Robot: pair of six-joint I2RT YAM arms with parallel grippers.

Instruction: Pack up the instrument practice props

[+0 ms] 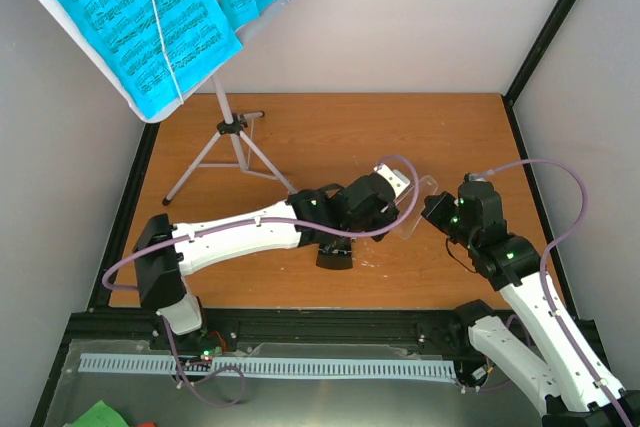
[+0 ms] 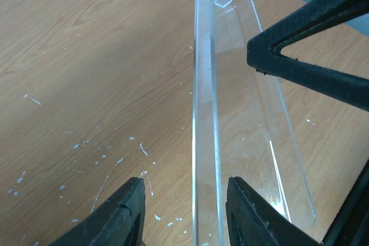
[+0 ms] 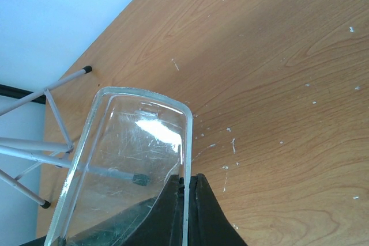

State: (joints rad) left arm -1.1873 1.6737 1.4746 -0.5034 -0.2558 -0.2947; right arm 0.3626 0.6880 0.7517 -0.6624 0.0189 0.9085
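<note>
The clear plastic cover (image 1: 418, 209) is held above the table between both arms. My right gripper (image 1: 433, 213) is shut on its side wall; in the right wrist view the fingers (image 3: 199, 200) pinch the cover's rim (image 3: 185, 142). My left gripper (image 2: 185, 200) is open, its jaws on either side of the cover's edge (image 2: 204, 113) without touching it. The white music stand (image 1: 230, 129) stands at the back left with cyan sheet-music pages (image 1: 130, 17) on its desk.
The stand's tripod legs (image 3: 55, 108) spread over the back left of the wooden table (image 1: 330, 137). The right gripper's black fingers (image 2: 311, 61) show in the left wrist view. Walls close the left, back and right sides.
</note>
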